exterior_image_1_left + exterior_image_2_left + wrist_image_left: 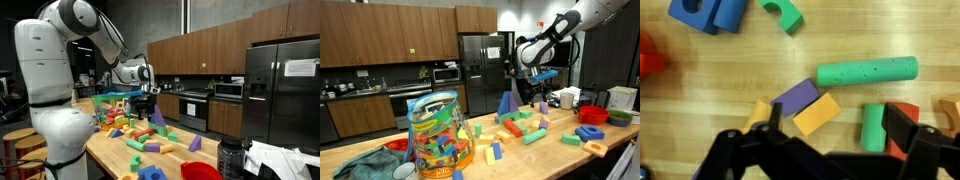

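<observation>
My gripper [832,128] is open and empty, hanging above a wooden table strewn with foam blocks. In the wrist view an orange block [817,113] and a purple block [796,97] lie between the fingers. A short green cylinder [872,127] lies by the right finger, with a red block [904,112] beside it. A long green cylinder [867,71] lies further up. In both exterior views the gripper [145,97] [529,88] hovers well above the blocks.
Blue blocks [708,13] and a green arch [780,13] lie at the top of the wrist view. A clear bag of blocks [438,137] stands on the table. A red bowl [200,171] sits at the table end. A purple triangular block [507,104] stands upright.
</observation>
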Available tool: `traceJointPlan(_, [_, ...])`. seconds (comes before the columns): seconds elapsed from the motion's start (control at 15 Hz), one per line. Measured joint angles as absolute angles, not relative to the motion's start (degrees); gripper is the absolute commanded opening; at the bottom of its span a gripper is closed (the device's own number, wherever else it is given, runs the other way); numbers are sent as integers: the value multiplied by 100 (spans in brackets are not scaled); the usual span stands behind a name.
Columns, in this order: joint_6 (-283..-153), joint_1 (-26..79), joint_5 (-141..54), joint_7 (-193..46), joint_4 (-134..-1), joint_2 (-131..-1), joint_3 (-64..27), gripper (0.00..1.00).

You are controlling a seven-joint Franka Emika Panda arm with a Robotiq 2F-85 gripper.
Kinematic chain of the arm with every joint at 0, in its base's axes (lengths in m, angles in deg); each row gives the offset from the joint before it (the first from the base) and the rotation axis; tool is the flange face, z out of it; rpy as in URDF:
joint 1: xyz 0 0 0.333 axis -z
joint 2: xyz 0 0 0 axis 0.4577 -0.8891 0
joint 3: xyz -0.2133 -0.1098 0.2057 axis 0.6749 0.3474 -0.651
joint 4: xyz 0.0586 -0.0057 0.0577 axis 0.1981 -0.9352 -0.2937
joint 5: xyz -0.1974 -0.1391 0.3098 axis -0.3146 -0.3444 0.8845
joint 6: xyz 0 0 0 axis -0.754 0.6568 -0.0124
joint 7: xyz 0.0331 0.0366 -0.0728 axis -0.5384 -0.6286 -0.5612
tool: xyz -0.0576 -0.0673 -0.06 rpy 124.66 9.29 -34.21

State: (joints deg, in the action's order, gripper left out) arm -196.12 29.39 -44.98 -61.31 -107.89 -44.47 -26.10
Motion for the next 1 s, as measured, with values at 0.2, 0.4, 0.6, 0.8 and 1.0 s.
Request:
traceJointPlan(0.2, [-19682,2936,-4544,-6118,-10767,-4677,-2601,53])
traceJointPlan(0.4, [-19708,2936,-4544,-6118,-10761,-4762,-2585,30])
traceJointPlan(0.6, [-19826,2935,-4544,-6134,-10776,-4798,-2558,6])
traceJointPlan(0.8, [-20138,2935,-4544,-6148,-10843,-4893,-2505,0])
traceJointPlan(1.0, [-20702,2935,-4544,-6148,-11004,-5070,-2453,0])
